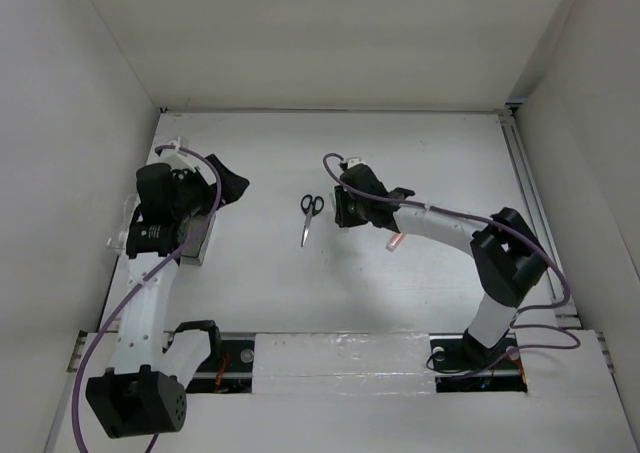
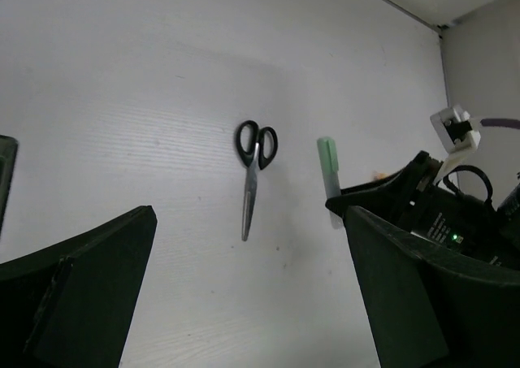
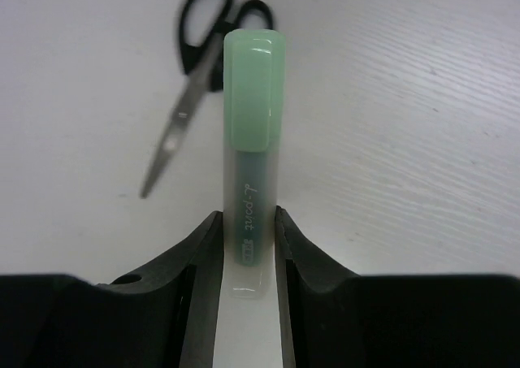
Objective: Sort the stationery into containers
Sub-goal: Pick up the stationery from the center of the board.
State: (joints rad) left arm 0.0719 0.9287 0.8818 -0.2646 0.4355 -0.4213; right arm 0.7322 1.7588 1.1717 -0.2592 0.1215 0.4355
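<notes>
The right gripper [image 3: 246, 222] is seen with its jaws drawn narrow and clamped on the translucent grey barrel of a green-capped pen [image 3: 250, 149], whose cap points away from the fingers, just beside the small black-handled scissors [image 2: 252, 169] lying flat near the middle of the white table [image 1: 420, 153]. The left gripper [image 2: 249, 222] is held with its jaws spread wide, nothing between them. An orange-pink highlighter [image 1: 396, 241] is seen by the right arm, and a small smoky plastic bin [image 1: 203, 241] is partly hidden under the left arm.
</notes>
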